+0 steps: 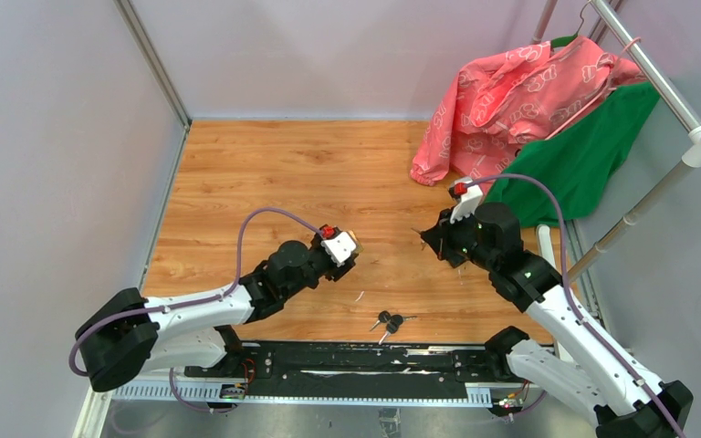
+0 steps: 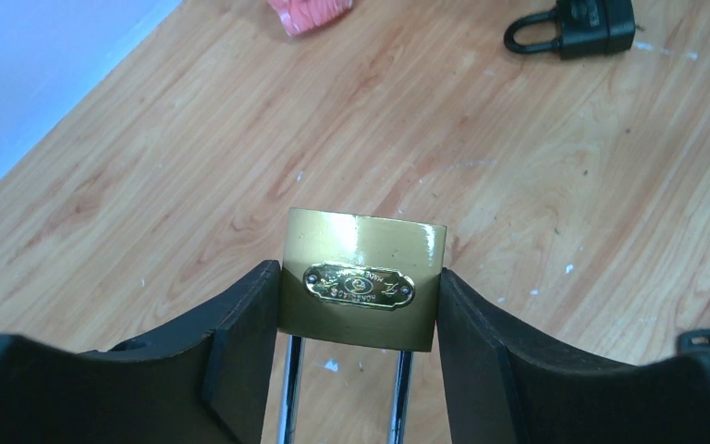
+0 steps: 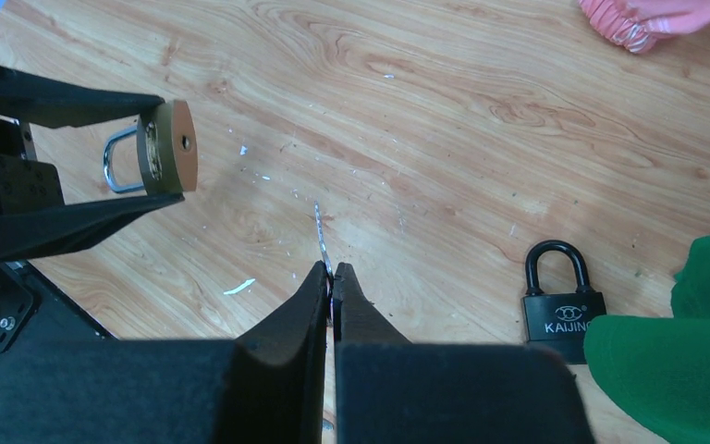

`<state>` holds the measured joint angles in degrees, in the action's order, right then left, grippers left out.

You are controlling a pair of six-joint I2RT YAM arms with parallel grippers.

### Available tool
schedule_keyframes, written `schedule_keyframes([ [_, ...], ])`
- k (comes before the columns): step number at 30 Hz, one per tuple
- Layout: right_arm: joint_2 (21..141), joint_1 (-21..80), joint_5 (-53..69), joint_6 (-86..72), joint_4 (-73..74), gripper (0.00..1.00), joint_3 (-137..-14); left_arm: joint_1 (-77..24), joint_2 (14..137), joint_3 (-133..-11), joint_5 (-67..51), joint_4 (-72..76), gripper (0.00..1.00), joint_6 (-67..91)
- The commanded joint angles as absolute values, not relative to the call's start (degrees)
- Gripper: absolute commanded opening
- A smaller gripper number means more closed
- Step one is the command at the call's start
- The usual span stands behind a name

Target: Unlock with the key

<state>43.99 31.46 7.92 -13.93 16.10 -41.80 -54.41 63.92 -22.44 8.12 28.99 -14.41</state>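
Note:
A brass padlock (image 2: 365,242) is clamped by its sides between the fingers of my left gripper (image 2: 359,274), with its chrome shackle pointing back toward the wrist. In the right wrist view the same padlock (image 3: 168,146) hangs above the wooden table at the left, its keyhole face turned toward my right gripper (image 3: 333,270). That gripper is shut on a thin silver key (image 3: 320,233), whose blade sticks out past the fingertips. The key tip is well short of the lock. From above, the left gripper (image 1: 347,248) and right gripper (image 1: 434,239) face each other over the table.
A black padlock (image 3: 564,310) lies on the wood to the right of my right gripper. A bunch of dark-headed keys (image 1: 390,321) rests near the front edge. Pink cloth (image 1: 520,91) and green cloth (image 1: 593,155) hang from a white rack (image 1: 694,137) at the back right.

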Motion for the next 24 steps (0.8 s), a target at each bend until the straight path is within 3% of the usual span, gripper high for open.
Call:
schedule_keyframes([
  [1,43.8,30.9,8.6,-14.5,17.4,0.00,-43.2,-52.3,62.3,-22.1,2.7,40.6,0.00,-14.2],
  [10,46.6,30.8,19.5,-13.7,18.0,0.00,-45.9,-52.1,64.4,-22.0,-10.8,41.1,0.00,-24.4],
  [17,50.5,30.3,32.3,-15.9,22.2,0.00,-50.0,-52.1,65.1,-19.2,-17.0,50.0,0.00,-30.1],
  [24,48.9,29.3,33.3,-20.0,26.6,0.00,-51.1,-51.4,67.1,-19.5,-20.4,55.9,0.00,-30.8],
])
